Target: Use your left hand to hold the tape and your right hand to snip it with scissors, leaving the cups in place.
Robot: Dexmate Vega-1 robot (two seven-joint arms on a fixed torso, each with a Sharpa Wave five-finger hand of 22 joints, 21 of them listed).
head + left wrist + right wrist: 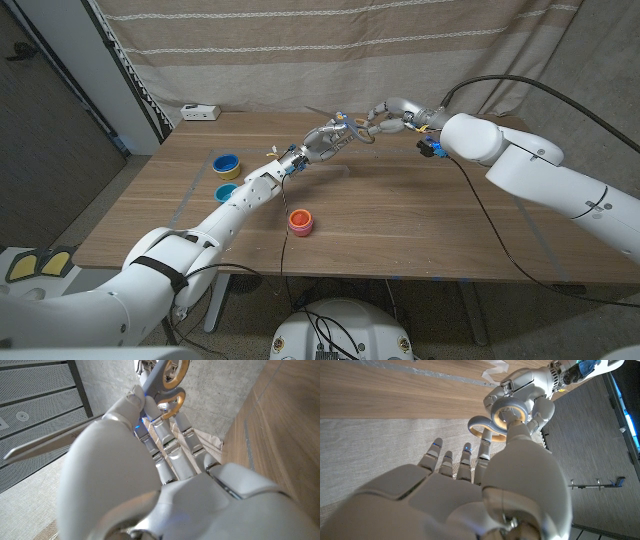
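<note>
Above the table's far middle, scissors (352, 125) with yellow-lined handle loops (481, 428) hang between both hands. My left hand (325, 142) grips them near the pivot between thumb and fingers (150, 410), and a blade (50, 440) sticks out past the hand. My right hand (385, 112) meets it from the right. Its thumb (512, 435) reaches into one loop and its stretched fingers (482, 452) touch the other. A pale crumpled scrap (495, 369), maybe tape, lies on the table by my left hand (525, 382).
Three cups stand on the left half of the table: a yellow-and-blue one (227, 163), a blue one (227, 192) and a red one (301, 221). A white power strip (200, 112) lies at the far left edge. A curtain hangs behind the table.
</note>
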